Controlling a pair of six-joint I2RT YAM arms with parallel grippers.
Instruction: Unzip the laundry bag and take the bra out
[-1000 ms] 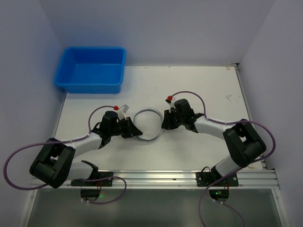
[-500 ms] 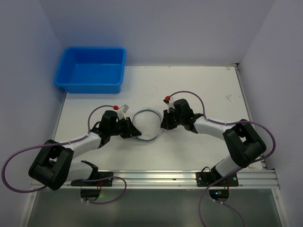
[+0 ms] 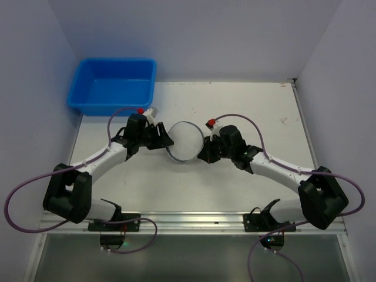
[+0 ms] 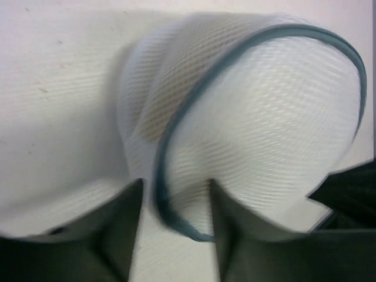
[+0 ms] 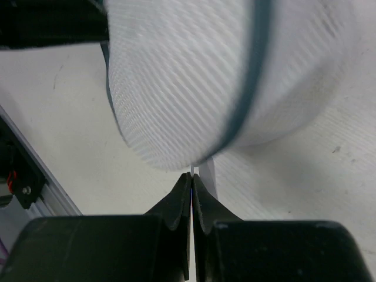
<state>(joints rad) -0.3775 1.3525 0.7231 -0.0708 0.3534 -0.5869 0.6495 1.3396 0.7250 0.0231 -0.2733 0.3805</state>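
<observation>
The laundry bag is a round white mesh drum with a dark zipper rim, in the middle of the table. It looks tipped up off the surface. My left gripper is at its left edge. In the left wrist view the gripper is open, with the bag's dark rim lying between the fingers. My right gripper is at the bag's lower right edge. In the right wrist view the gripper is shut on a thin white zipper tab under the bag. No bra shows.
A blue plastic tub stands at the back left corner of the white table. A metal rail runs along the near edge, with both arm bases on it. Purple cables loop off both arms.
The bag has moved away from the near edge and tipped up. The left gripper moved with it, toward the tub side, and the right arm has stretched out.
</observation>
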